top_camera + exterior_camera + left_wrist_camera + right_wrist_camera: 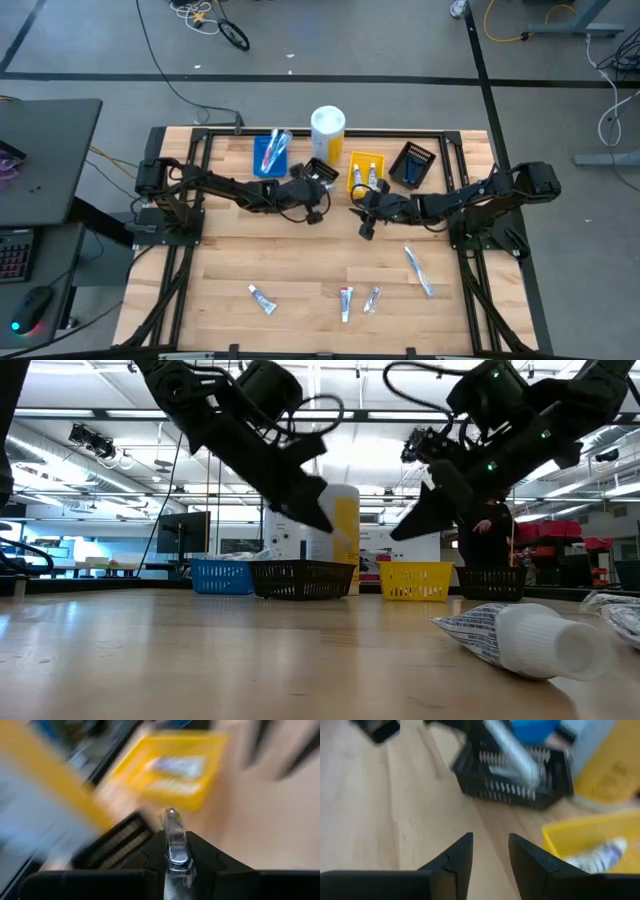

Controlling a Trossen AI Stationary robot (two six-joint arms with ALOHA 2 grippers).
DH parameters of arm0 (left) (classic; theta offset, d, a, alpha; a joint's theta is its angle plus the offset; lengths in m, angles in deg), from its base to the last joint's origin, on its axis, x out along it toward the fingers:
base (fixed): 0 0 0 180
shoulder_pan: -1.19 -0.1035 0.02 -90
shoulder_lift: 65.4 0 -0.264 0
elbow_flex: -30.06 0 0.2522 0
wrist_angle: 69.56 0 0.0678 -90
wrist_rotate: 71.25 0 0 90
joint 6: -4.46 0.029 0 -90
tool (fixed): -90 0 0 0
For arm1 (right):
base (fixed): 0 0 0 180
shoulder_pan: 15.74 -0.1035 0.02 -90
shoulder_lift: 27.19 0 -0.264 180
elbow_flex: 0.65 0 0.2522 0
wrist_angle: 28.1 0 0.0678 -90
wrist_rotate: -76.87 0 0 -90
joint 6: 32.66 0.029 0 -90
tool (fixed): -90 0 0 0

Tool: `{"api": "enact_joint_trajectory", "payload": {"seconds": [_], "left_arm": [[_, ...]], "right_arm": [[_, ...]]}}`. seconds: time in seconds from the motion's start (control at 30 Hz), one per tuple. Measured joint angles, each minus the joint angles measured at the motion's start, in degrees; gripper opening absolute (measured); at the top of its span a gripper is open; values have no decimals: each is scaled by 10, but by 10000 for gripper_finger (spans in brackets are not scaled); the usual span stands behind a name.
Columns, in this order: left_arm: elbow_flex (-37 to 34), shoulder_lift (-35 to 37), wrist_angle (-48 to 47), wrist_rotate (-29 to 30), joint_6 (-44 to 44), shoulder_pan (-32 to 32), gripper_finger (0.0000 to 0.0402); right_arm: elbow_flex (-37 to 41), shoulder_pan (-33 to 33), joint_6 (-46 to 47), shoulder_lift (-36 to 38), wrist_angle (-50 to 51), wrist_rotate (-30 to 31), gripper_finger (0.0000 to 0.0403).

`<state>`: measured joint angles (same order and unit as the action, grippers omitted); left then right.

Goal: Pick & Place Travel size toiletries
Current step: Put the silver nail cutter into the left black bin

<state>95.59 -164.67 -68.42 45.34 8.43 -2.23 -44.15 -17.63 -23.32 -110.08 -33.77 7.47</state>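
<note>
Left gripper [318, 180] holds a small item in clear, shiny wrap beside the black bin [322, 171]; release should come squarely above it. Right gripper [362, 208] hangs narrowly open nearby.

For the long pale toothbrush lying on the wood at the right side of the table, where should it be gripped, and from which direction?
Grip the long pale-blue toothbrush near the middle of its thin handle, coming straight down from above. It lies flat and diagonal on the wooden table, alone, so the fingers should probably close across its narrow width, turned square to its slant.
</note>
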Motion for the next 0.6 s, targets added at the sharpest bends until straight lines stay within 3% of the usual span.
{"api": "enact_joint_trajectory", "payload": {"seconds": [0.07,0.23,0.37,0.6], "left_arm": [[0,0,-38,45,-52,-5,64],[-7,-2,-79,25,-155,-29,62],[-11,-2,-74,59,-166,-47,74],[-11,-2,-64,-13,-141,-77,116]], "right_arm": [[0,0,18,0,20,1,135],[0,0,38,0,37,-18,135],[0,0,38,0,36,-17,136],[0,0,38,0,20,-17,136]]}}
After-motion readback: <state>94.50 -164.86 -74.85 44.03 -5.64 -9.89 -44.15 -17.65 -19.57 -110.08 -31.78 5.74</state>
